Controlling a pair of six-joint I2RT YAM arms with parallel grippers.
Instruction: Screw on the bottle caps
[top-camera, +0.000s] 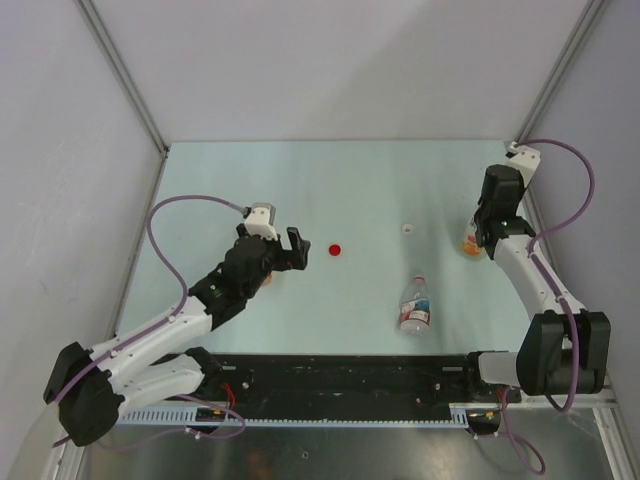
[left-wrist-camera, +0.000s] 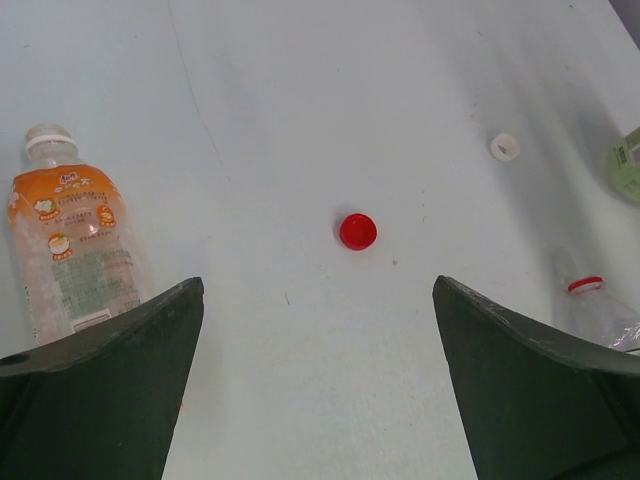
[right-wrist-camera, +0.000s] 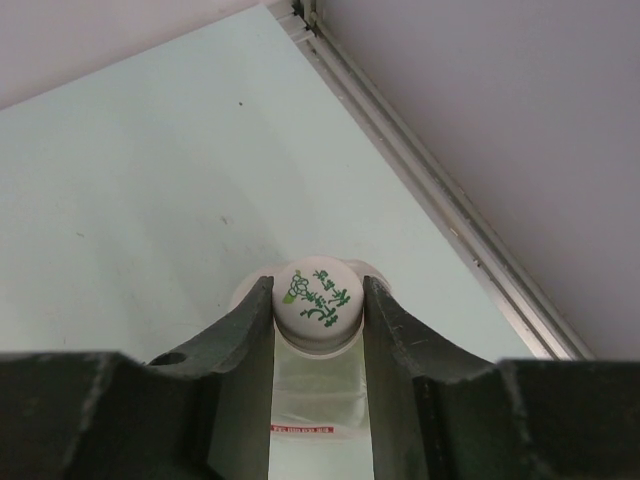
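Right now, a white round plastic cap with green print (right-wrist-camera: 318, 298) is clamped between the two fingers of the right claw (right-wrist-camera: 317, 292). The cap sits on top of a small clear plastic bottle (right-wrist-camera: 315, 385) that stands near the far right corner of the pale green tabletop (top-camera: 380, 180). So this looks like the turning step for that bottle. It cannot be told if the cap is tight yet.

To do it well, the cap should be held flat and level, so that it is not put on crooked. It should be turned slowly and pushed down only a little. The bottle is held by no other claw, so it may spin along with the cap or tip over. A soft, straight turn is best.

The left claw (left-wrist-camera: 318, 285) is wide apart and nothing is held in it. A small red round plastic cap (left-wrist-camera: 357, 231) lies on the tabletop just in front of it, well placed to be picked next. A plain white round plastic cap (left-wrist-camera: 504, 147) lies farther off. Two more bottles lie on their sides: a clear plastic bottle with an orange label (left-wrist-camera: 65, 240) beside the left claw, and a clear plastic bottle with a red-and-white label (top-camera: 416, 308) near the middle. They should be stood up before caps are put on.
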